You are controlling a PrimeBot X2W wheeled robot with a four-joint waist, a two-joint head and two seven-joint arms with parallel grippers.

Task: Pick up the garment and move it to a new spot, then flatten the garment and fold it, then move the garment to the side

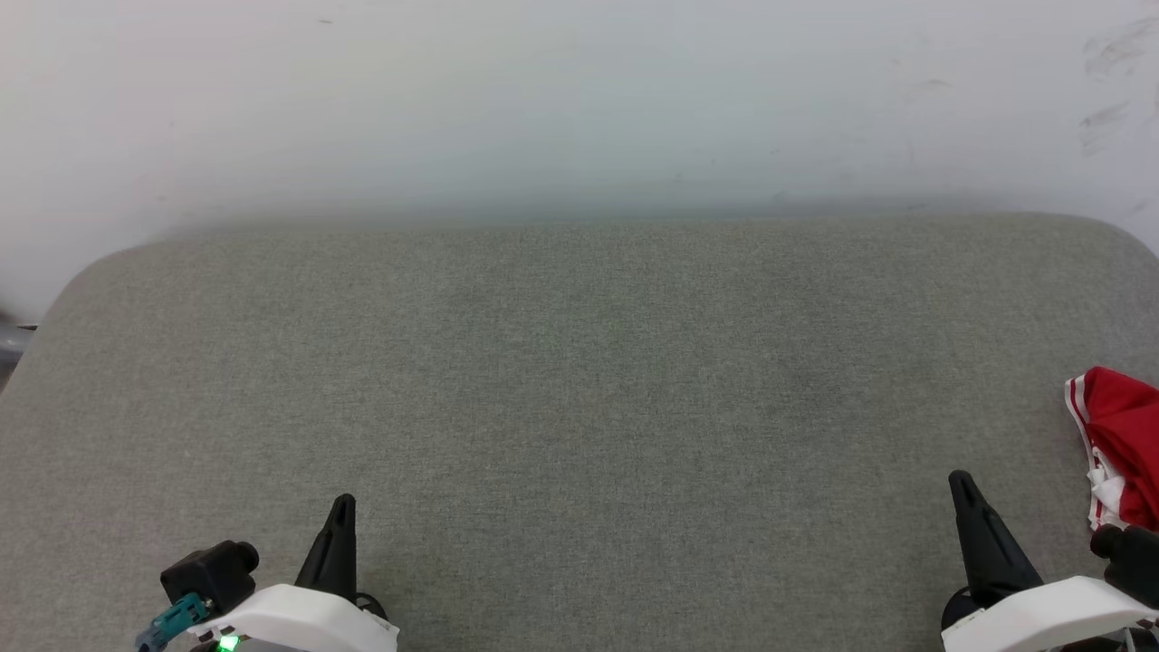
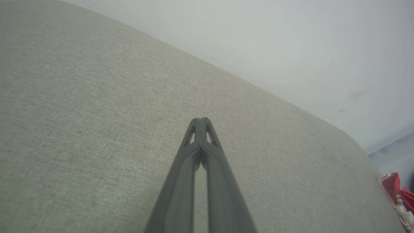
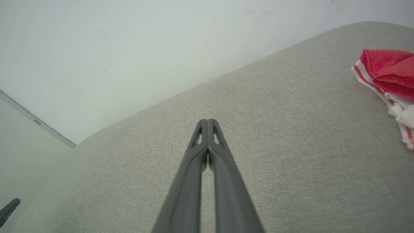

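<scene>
Left claw (image 1: 342,503) and right claw (image 1: 960,480) sit clenched, empty; the red jersey (image 1: 1123,426), bunched at the right edge, looks soft and light, so pinch its striped trim (image 1: 1077,400).

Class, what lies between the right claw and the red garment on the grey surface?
Nothing: the grey surface between the right claw and the garment is bare, as the right wrist view shows.

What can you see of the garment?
The garment lies crumpled in a heap: soft red cloth bunched up, with white cloth and red-white striped trim at its edge. It rests on the grey pad at the far right, partly cut off by the head view's edge. The shut right hand is apart from it.
</scene>
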